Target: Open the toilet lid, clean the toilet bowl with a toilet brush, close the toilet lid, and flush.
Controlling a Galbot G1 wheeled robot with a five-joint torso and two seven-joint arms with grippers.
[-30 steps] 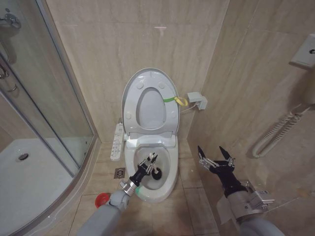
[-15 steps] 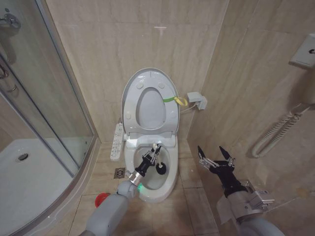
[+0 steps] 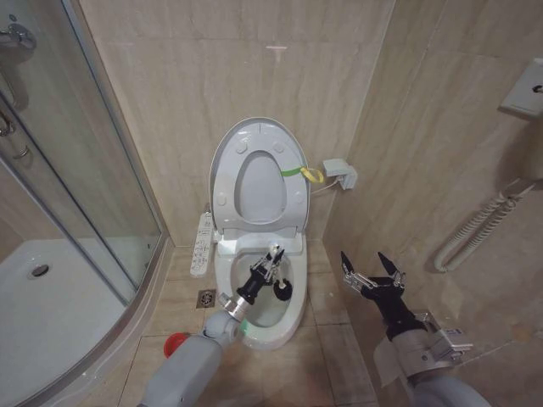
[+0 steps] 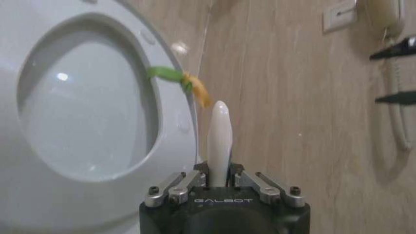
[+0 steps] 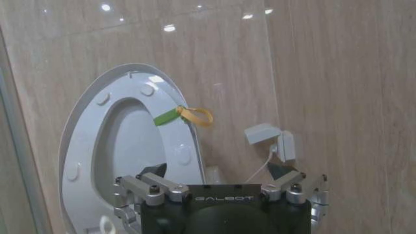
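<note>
White ceramic frames the work: the toilet bowl (image 3: 257, 326) sits against the tiled wall with the toilet lid (image 3: 258, 176) and seat ring standing upright behind it. The left gripper (image 3: 270, 264) reaches over the bowl with its fingers clamped on the handle of the toilet brush (image 3: 281, 290), whose dark bristle head sits down inside the bowl toward the right wall; the left wrist view shows the white handle (image 4: 219, 141) pinched between the 2 fingers, its rounded end sticking out past them. The right gripper (image 3: 372, 273) hangs to the right of the bowl, well apart from it, fingers spread and holding nothing. Judging from this, scrubbing is under way. The grip is on a thin, smooth stick, so a hard push against the ceramic could let the handle twist or slide in the fingers. Swinging too far back could knock the upright lid, which might drop onto the arm. A red cup holder (image 3: 176, 343) stands on the floor left of the bowl.
</note>
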